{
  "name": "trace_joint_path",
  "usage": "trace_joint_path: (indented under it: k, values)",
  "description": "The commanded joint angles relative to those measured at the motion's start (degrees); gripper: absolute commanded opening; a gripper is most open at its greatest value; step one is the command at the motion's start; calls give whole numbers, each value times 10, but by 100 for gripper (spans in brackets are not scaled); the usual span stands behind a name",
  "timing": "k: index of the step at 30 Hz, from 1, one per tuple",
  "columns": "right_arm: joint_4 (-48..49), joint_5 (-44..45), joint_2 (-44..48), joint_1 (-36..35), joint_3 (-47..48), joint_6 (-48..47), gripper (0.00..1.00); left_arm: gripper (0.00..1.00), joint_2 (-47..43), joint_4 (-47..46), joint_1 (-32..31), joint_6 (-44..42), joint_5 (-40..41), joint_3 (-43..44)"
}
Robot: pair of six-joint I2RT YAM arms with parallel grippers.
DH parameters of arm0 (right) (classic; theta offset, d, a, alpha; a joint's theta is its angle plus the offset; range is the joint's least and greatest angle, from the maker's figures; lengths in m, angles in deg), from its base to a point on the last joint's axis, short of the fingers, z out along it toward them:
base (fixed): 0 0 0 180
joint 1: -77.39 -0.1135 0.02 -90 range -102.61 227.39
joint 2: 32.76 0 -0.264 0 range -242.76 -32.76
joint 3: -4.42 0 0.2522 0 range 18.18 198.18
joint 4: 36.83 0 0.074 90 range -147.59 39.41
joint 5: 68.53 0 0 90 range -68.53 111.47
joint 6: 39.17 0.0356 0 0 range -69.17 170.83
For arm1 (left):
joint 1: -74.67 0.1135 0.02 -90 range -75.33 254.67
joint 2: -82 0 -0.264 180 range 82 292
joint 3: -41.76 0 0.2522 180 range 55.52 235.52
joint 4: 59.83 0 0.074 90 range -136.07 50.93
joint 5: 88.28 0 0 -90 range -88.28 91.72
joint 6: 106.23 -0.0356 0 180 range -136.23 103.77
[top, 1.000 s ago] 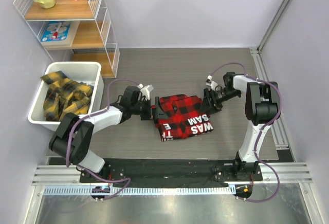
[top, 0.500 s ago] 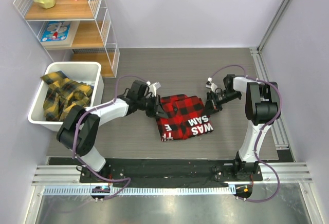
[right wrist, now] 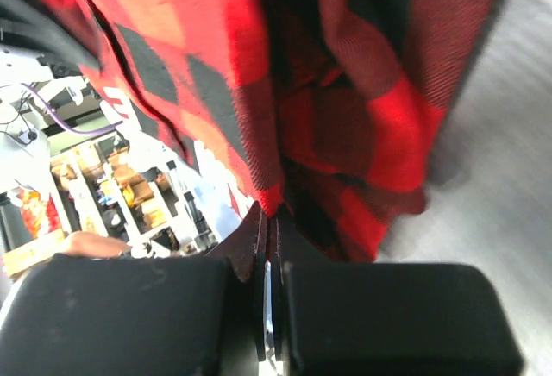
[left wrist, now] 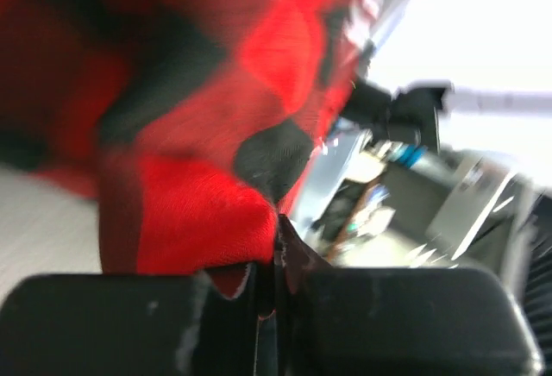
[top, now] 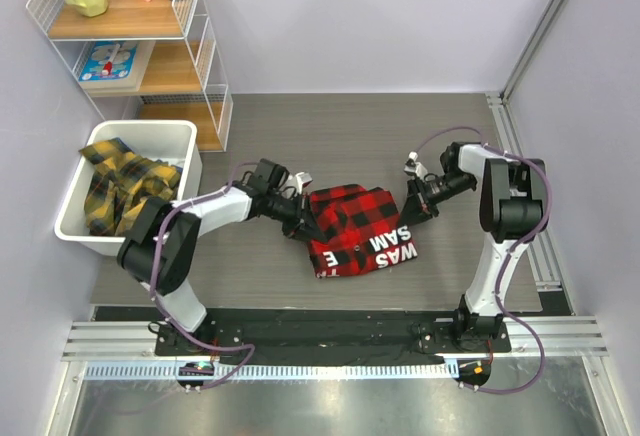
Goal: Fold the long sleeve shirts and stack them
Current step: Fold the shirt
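A red-and-black checked long sleeve shirt (top: 358, 231) lies partly folded in the middle of the table, white block lettering showing on its near right part. My left gripper (top: 303, 218) is at the shirt's left edge and is shut on a fold of red cloth (left wrist: 198, 221). At the right edge my right gripper (top: 406, 212) is also shut, pinching the shirt's hem (right wrist: 272, 199) between its fingertips. More long sleeve shirts in yellow-and-black check (top: 125, 188) are heaped in a bin at the left.
The white bin (top: 140, 128) stands at the table's left side. Behind it a wire shelf (top: 205, 46) holds a yellow jug, small boxes and a book. A metal rail (top: 520, 186) runs along the right edge.
Both grippers have gone from open to shut on the red shirt's edges. The left gripper slid right onto the shirt's left edge; the right one moved slightly toward the near side.
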Motion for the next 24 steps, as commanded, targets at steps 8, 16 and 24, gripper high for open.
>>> trace_joint_path:
  k: [8, 16, 24]
  values:
    - [87, 53, -67, -6, 37, 58, 1, 36, 107, 106, 66, -159, 95, 105]
    - [-32, 46, -24, -5, 87, -31, 39, 59, 27, 142, 60, -261, 100, 126]
    - [50, 78, -29, -9, 181, 22, 71, 66, 33, 148, 75, -213, 138, 135]
